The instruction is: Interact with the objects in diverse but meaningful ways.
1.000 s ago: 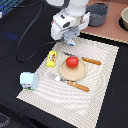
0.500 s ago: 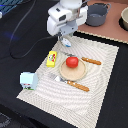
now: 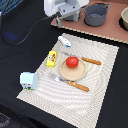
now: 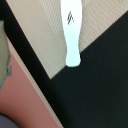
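A white tube with a blue end (image 3: 64, 41) lies on the striped placemat (image 3: 102, 75) near its far corner. In the wrist view the tube (image 4: 71, 31) is free, with no fingers around it. My gripper (image 3: 59, 21) hangs above and behind the tube, apart from it; its jaws are wide open. A red tomato (image 3: 72, 62) sits on a round wooden plate (image 3: 75, 75). The yellow packet (image 3: 51, 58) lies beside the plate, towards the exterior view's left. At the mat's near left corner stands the white carton (image 3: 28, 80).
A wooden-handled fork (image 3: 75, 84) and knife (image 3: 90, 61) flank the plate. A grey pot (image 3: 96, 14) and part of another pot (image 3: 124, 18) stand on a brown board (image 3: 112, 32) behind the mat. Black table (image 3: 20, 50) surrounds the mat.
The arm has lifted and pulled back from the mat. The tube, which the gripper covered before, now lies uncovered on the mat.
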Motion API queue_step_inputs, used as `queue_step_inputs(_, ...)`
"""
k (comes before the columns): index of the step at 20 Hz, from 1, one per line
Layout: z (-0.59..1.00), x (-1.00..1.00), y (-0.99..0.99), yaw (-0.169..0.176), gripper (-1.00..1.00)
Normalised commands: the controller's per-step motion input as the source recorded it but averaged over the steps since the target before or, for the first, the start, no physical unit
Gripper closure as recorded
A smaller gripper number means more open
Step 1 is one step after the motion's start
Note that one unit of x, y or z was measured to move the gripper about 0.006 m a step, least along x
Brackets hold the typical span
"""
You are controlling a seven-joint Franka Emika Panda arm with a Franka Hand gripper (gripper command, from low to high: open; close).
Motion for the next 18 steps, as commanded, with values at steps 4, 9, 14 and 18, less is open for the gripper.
queue_step_inputs(4,0.21,0.88,-0.46,-0.104,-1.00)
queue_step_inputs(9,-0.04,0.76,-0.51,-0.133,-1.00)
queue_step_inputs(14,-0.10,0.65,-0.42,-0.166,-1.00)
queue_step_inputs(18,0.09,0.42,-0.34,-0.075,-1.00)
